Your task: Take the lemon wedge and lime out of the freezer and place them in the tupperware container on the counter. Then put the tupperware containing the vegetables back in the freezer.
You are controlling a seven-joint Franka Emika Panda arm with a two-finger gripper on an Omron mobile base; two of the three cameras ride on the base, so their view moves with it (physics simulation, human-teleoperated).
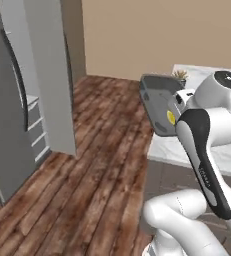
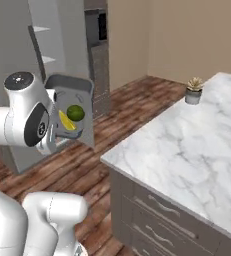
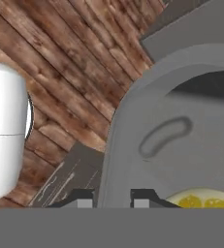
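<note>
My gripper (image 3: pixel 112 199) is shut on the rim of the dark grey tupperware container (image 3: pixel 181 131), which hangs in the air roughly level, above the wooden floor beside the counter (image 2: pixel 187 145). Inside it lie the yellow lemon wedge (image 2: pixel 67 121) (image 1: pixel 171 117) (image 3: pixel 200 200) and the green lime (image 2: pixel 76 112), low against the tub's wall near the hand. The freezer (image 1: pixel 9 115) stands to the left with its door swung open, and pale shelves and white drawers (image 1: pixel 36 125) show inside.
A small potted succulent (image 2: pixel 193 90) (image 1: pixel 180 76) sits at the counter's far corner. Grey drawers with curved handles (image 2: pixel 162 205) run under the marbled top. Open wooden floor (image 1: pixel 97 150) lies between the counter and the freezer.
</note>
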